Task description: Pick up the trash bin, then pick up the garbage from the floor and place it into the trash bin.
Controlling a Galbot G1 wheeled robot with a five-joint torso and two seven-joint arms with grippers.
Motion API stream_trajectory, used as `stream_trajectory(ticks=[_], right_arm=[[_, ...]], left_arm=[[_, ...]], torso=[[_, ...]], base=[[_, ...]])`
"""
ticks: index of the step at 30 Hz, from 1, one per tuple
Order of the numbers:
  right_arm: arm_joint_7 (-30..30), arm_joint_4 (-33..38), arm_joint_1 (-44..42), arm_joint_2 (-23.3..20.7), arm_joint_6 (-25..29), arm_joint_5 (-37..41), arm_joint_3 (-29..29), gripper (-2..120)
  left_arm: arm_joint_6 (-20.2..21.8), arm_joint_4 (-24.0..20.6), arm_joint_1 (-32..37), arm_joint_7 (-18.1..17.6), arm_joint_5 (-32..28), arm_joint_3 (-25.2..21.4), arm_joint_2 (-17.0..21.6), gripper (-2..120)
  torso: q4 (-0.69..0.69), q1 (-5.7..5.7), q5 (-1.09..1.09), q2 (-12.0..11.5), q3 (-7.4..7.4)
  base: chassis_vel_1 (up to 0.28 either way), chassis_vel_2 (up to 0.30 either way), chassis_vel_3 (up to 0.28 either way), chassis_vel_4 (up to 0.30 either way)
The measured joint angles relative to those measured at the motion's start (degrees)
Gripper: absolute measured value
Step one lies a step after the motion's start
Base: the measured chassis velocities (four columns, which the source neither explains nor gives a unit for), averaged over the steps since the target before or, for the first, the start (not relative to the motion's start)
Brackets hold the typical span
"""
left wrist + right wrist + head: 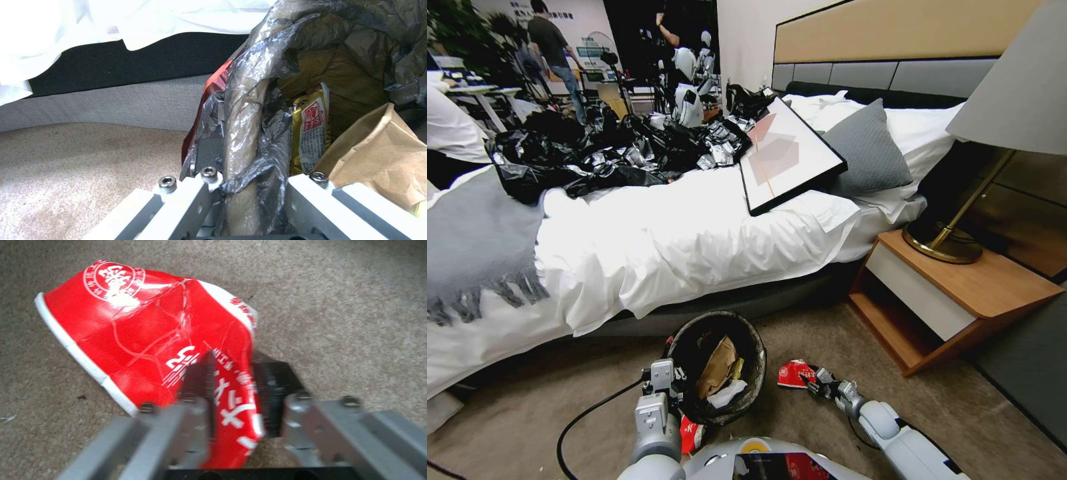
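The trash bin [718, 365] stands on the carpet below the bed [694, 247], its bagged rim clamped by the left gripper [675, 380]. Just right of the bin, the right gripper [812, 379] pinches a crushed red cup [794, 373], so the bin's mouth lies to the cup's left.

I see open beige carpet [827, 340] between the black-lined round bin [747, 347] and the wooden nightstand [960, 293]; the white-sheeted bed [660, 247] blocks beyond.

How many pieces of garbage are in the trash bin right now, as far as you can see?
3 visible: a brown paper bag, a yellow wrapper beside it, and a white scrap in front. More may be hidden underneath in the trash bin.
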Motion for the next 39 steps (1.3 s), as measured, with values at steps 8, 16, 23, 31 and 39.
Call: stream_trajectory(ticks=[8, 16, 23, 31, 39], right_arm=[[-0.05, 0.07, -0.53, -0.08, 0.84, 0.01, 0.56, 0], [0.06, 0.47, -0.45, -0.31, 1.00, -0.04, 0.74, 0], [1.67, 1.49, -0.60, -0.09, 2.63, -0.05, 1.20, 0], [6.66, 9.58, -3.16, 2.21, 6.19, -0.12, 5.20, 0], [10.59, 26.42, -7.41, 4.57, 6.98, 2.23, 10.49, 0]], left_arm=[[-0.03, 0.01, -0.33, 0.06, -0.24, 0.21, 0.09, 1], [-0.08, 0.04, -0.58, 0.06, -0.62, 0.20, 0.33, 1], [-0.11, 0.09, -0.62, 0.07, -0.65, 0.25, 0.37, 1], [-0.22, 0.26, -0.63, 0.18, -0.66, 0.27, 0.43, 1], [-0.24, 0.21, -0.54, 0.20, -0.67, 0.17, 0.68, 1]], torso=[[0.01, 0.00, 0.02, 0.00, 0.00], [-0.01, 0.00, 0.00, 0.00, 0.00], [-0.01, 0.00, 0.00, 0.00, 0.00], [0.00, 0.00, -0.01, 0.00, 0.00], [-0.01, 0.00, -0.01, 0.00, 0.00]], base=[[0.000, 0.000, 0.000, 0.000], [0.000, 0.000, 0.000, 0.000], [0.000, 0.000, 0.000, 0.000], [0.000, 0.000, 0.000, 0.000], [0.000, 0.000, 0.000, 0.000]])
